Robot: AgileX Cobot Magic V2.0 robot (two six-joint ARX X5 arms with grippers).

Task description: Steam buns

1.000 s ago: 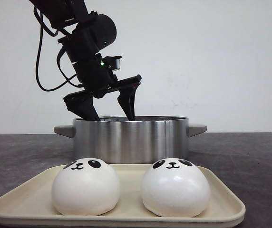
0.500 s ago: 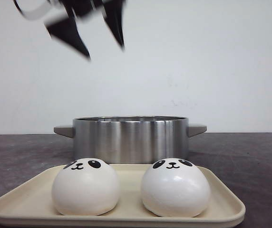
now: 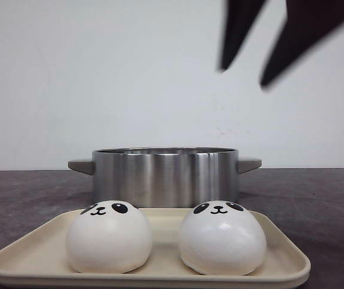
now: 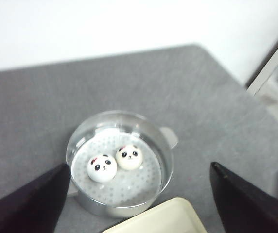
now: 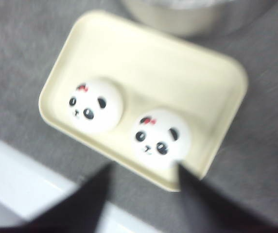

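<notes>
Right gripper (image 3: 244, 77): two dark fingers (image 3: 237, 33) are seen spread well apart high above the pot's right side, blurred, nothing between them and nothing touched. In the right wrist view the same fingers are seen parted, hanging over the tray's near edge, empty.

Left gripper (image 4: 138, 204): fingers are seen wide apart in the left wrist view, nothing held, positioned well above the pot. It is not found in the front view.

Buns: four are counted. Two panda buns (image 3: 108, 236) (image 3: 221, 238) are set side by side on the cream tray (image 3: 39, 265), close together but not touching, one toward the left edge, one toward the right. Glossy white domes, black oval eyes, small nose and mouth are noted; a red mark above each face is shown in the right wrist view. Two further buns (image 4: 102, 168) (image 4: 129, 157) are seen inside the steel pot (image 3: 165, 176), touching each other on its perforated steamer plate (image 4: 134, 182), near the middle.

The pot is placed just behind the tray's far edge on the grey table (image 3: 316, 198).
</notes>
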